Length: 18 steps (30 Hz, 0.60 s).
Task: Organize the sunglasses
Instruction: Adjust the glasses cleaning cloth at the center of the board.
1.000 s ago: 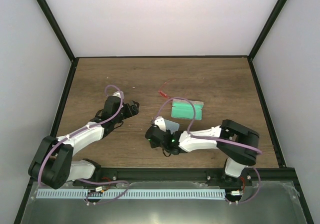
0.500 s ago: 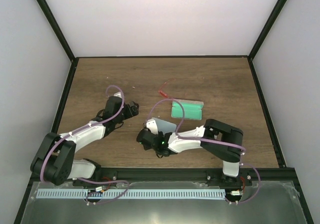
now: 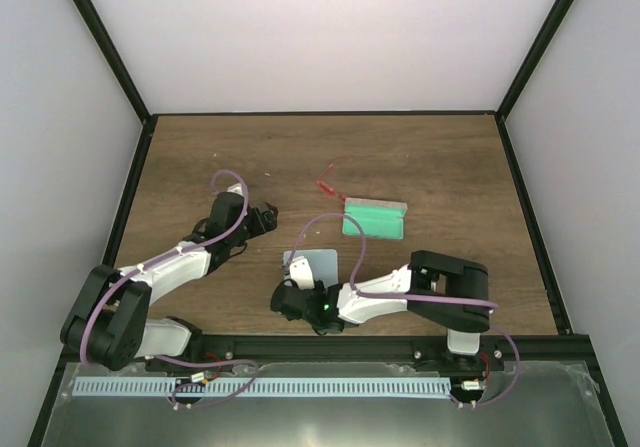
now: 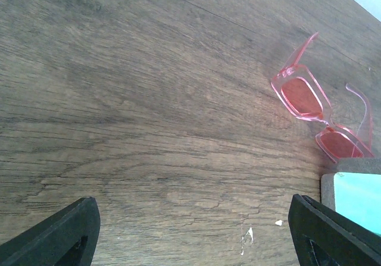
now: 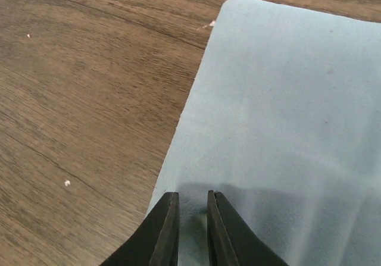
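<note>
Sunglasses [image 4: 321, 114] lie past splayed left end effector [image 4: 191, 221]; right end effector [image 5: 192, 221] is part open over cloth [image 5: 286, 99].

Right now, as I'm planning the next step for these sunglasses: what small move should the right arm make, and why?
Probably close the right gripper on the cloth's edge. Its fingers are still apart at the edge of the pale blue cloth, which lies flat on the table, apart from the open grey case. The red sunglasses lie untouched beside that case.

blue cloth [image 3: 312, 264] lies flat — green-lined case [image 3: 375, 219] beyond
</note>
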{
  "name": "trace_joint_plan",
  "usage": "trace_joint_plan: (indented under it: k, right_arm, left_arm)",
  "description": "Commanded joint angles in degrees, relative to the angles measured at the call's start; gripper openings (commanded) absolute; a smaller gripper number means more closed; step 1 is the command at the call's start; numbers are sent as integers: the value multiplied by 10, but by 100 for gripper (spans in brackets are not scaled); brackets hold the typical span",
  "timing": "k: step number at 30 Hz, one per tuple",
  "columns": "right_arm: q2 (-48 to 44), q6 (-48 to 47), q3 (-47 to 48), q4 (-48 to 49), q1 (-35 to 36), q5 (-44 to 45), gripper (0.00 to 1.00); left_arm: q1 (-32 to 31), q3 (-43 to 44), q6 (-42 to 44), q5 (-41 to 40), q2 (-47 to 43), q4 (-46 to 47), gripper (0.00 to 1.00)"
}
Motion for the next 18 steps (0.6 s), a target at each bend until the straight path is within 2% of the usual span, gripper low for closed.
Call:
trace_joint_plan:
  k: [1, 10, 15, 18]
  right_arm:
    - [-16, 9, -20, -53, 6, 5, 16]
    - [-113, -57, 6, -63, -20, 13, 28]
    - [-193, -91, -15, -57, -87, -28, 35]
    - [-227, -110, -29, -61, -139, -79, 36]
  left_arm:
    - [3, 7, 7, -4, -9, 1, 89]
    - [3, 9, 16, 10, -10, -4, 92]
    - [1, 14, 22, 29, -2, -8, 94]
    - [-5, 12, 21, 39, -2, -15, 94]
